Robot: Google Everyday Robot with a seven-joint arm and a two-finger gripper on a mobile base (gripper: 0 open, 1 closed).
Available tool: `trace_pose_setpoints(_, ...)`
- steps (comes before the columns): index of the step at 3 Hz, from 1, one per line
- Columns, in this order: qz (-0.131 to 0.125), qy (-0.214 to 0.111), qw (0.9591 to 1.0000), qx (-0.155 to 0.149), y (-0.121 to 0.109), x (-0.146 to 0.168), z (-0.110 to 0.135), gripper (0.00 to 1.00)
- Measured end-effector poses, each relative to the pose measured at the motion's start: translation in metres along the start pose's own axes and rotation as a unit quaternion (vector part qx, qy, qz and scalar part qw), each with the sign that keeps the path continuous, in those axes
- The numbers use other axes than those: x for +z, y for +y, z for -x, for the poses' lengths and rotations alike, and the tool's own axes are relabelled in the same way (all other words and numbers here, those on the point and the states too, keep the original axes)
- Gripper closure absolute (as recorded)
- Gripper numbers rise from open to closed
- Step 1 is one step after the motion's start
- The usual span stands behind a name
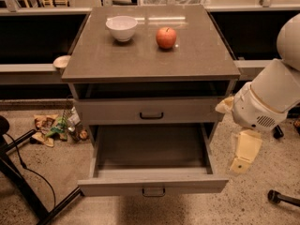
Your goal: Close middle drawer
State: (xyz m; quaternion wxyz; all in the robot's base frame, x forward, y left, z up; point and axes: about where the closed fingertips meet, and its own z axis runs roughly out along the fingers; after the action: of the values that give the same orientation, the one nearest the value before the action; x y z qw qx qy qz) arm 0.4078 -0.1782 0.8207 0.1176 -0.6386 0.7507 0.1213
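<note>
The middle drawer (152, 183) of the grey cabinet (150, 62) is pulled far out toward me. Its inside is empty, and a small dark pull sits at the centre of its flat front. The top drawer (151, 111) above it is shut. The lowest drawer is hidden under the open one. My gripper (244, 154) hangs from the white arm (272, 95) just right of the open drawer's right side, near its front corner and apart from it.
A white bowl (121, 27) and a red apple (166, 37) stand on the cabinet top. Litter (56, 127) lies on the floor at the left. A black stand leg and cable (28, 182) cross the lower left. A chair caster (274, 196) is at the lower right.
</note>
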Motion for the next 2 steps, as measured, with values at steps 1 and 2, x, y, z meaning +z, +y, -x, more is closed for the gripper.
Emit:
trace_pose_setpoints(1,0.002,0.000,1.0000,-0.003,0.001,0.003,0.000,0.00)
trace_pose_setpoints(2,0.035,-0.017,0.9990,-0.022,0.003,0.044,-0.010,0.00)
